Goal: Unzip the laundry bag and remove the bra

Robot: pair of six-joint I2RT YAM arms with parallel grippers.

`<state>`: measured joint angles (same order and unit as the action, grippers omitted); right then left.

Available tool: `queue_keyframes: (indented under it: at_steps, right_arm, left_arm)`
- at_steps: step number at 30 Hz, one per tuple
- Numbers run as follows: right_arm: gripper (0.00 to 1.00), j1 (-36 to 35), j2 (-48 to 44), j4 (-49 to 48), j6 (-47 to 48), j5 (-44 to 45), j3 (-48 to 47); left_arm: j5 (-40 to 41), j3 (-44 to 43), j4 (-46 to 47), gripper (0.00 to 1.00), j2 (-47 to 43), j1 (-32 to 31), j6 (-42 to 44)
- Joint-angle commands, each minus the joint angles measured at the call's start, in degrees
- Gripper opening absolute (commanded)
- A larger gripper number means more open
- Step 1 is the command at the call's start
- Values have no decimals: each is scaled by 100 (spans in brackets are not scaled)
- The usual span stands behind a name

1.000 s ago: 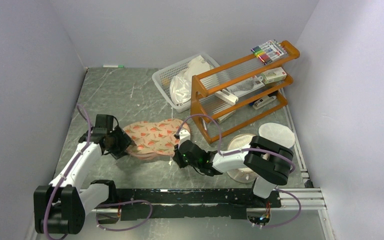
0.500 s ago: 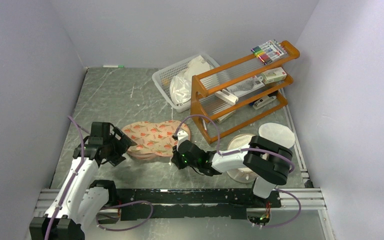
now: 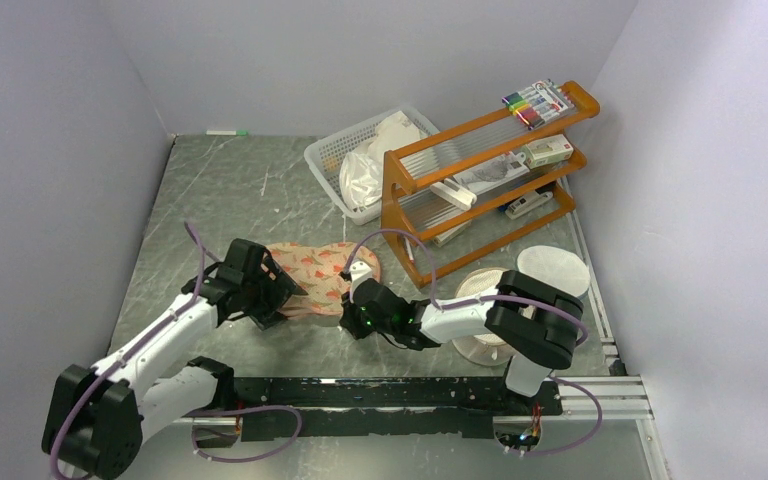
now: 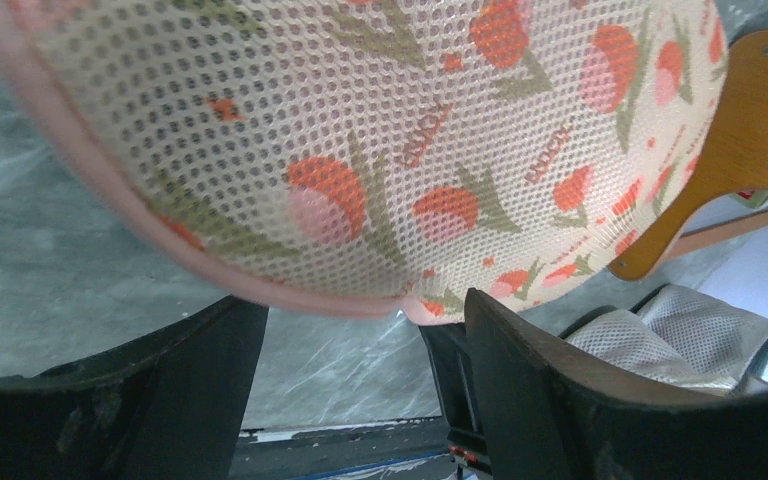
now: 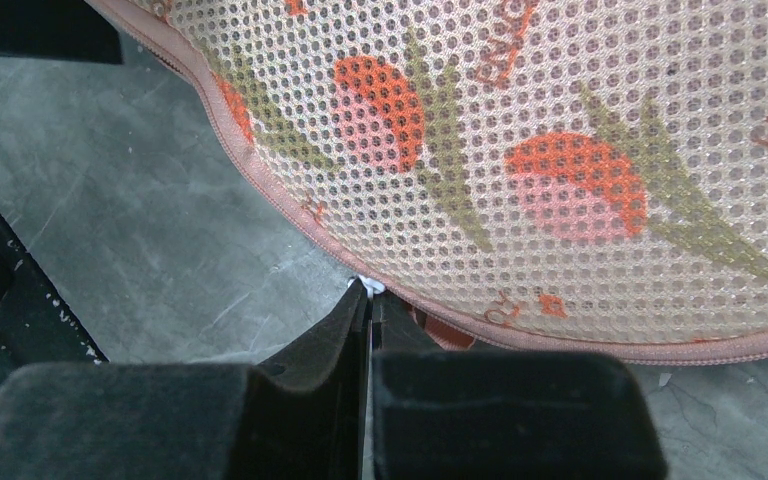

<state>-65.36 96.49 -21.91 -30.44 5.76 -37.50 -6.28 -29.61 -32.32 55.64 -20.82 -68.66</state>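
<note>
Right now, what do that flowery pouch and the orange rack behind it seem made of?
The laundry bag: soft matte mesh fabric, shown by fine honeycomb holes; pink woven rim. The rack: probably varnished wood, from its smooth orange-brown sheen, though painted board is possible.

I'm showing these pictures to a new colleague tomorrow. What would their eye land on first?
First, the flower-printed mesh laundry bag, lying flat between the two arms and filling both wrist views. The right claw is pinched shut right at the bag's pink zip rim, while the left claw stands wide open at the bag's left end. Behind them, the orange wooden rack stands out at the right.
</note>
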Motion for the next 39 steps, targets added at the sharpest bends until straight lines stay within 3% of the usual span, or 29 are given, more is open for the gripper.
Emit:
queue_keyframes:
  at_steps: [1, 8, 10, 13, 20, 24, 39]
  right_arm:
    - [0, -34, -70, -32, -68, -44, 0]
    - [0, -31, -58, -70, -78, -127, 50]
    - [0, -30, -65, -74, -77, -135, 54]
    - [0, -29, -69, -113, -81, -186, 73]
    - [0, -37, -7, -51, -69, -110, 94]
    - [0, -37, -75, 160, 3, 91, 109]
    - [0, 43, -515, 1130, 10, 1225, 500]
  left_arm:
    - [34, 32, 559, 85, 434, -173, -241]
    - [130, 196, 1095, 87, 1002, -186, -323]
    - [153, 212, 1239, 79, 1245, -186, -277]
    - [241, 251, 1382, 55, 1561, -186, -190]
    - [605, 240, 1324, 48, 1986, -98, 47]
    - [545, 425, 1339, 37, 1959, 176, 200]
    - [675, 356, 618, 28, 1285, 1350, 1292]
